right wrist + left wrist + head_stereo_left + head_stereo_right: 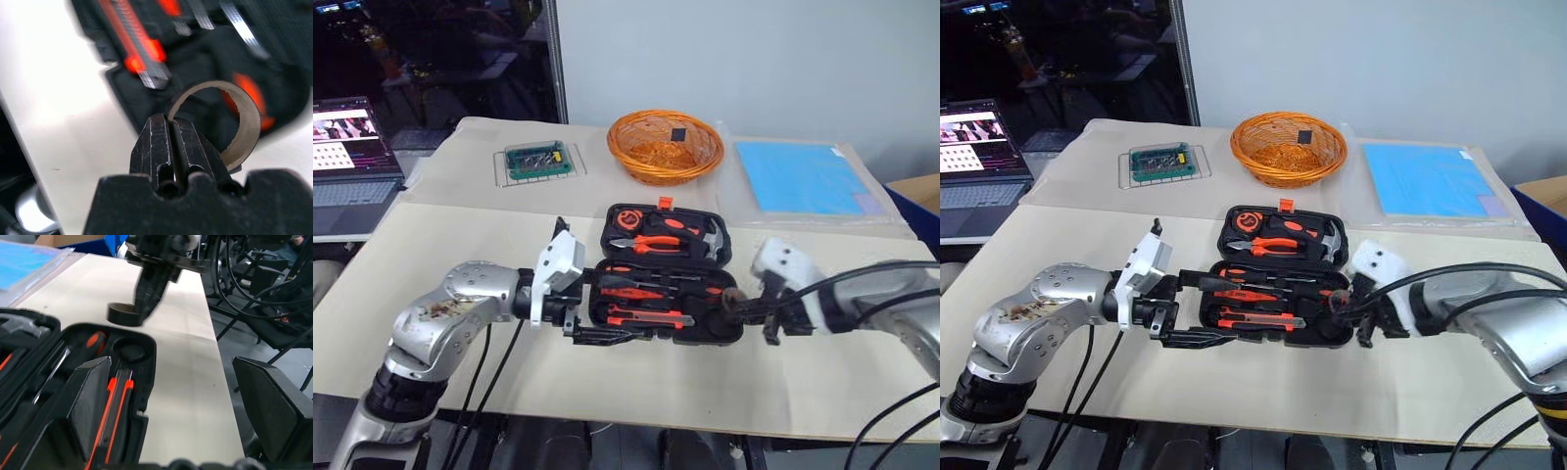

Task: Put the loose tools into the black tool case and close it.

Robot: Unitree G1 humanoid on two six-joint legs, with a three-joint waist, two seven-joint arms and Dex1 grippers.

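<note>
The black tool case [717,335] lies open in the middle of the table. Orange-and-black screwdrivers [636,291] and a retractable utility knife [651,317] rest in its near half. Pliers [656,245] and a hammer [710,238] sit in the far half. My right gripper [740,307] hangs over the case's right end, shut on the wall of a roll of black tape [215,122]. My left gripper [1197,311] is open at the case's left end. One of its fingers [83,401] is over the inside of the case. The other finger [274,406] is outside its near wall.
An orange wicker basket [666,147] stands behind the case, with a blue sheet [803,176] to its right and a green tray [540,160] to its left. A laptop [352,147] sits at the far left. The table's front edge runs just below the case.
</note>
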